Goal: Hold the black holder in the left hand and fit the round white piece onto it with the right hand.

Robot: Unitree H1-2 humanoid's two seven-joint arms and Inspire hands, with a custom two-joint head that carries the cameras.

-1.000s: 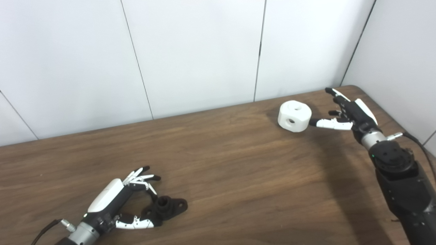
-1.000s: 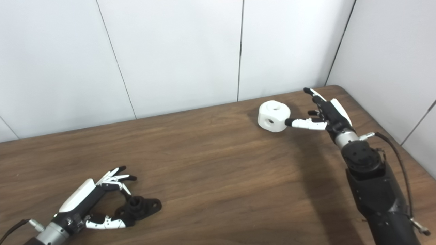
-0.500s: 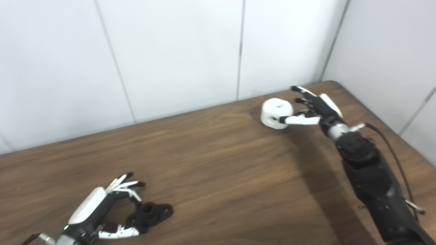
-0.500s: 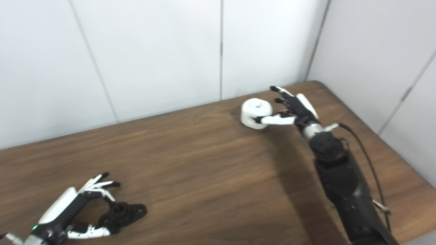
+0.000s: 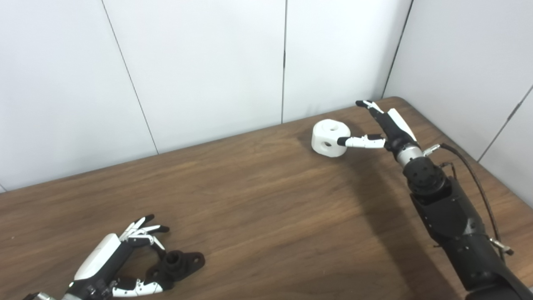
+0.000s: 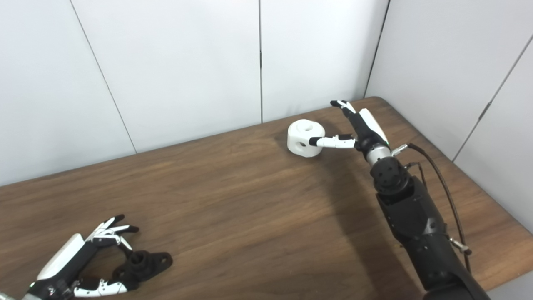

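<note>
Nearest, at the table's (image 5: 266,216) front left, the left hand (image 5: 110,266) lies low with fingers spread, cupped around the holder (image 5: 177,264), gripping it between thumb and finger; the holder rests flat, not lifted. The bare wood between the two parts leaves nothing in the way. Far right, near the wall (image 5: 200,66), the right hand (image 5: 385,129) is open, thumb tip touching the piece's (image 5: 329,137) side, fingers stretched past it, probably about to close around it

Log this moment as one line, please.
left hand: holding black holder on table | right hand: open, thumb at white piece | not joined
</note>
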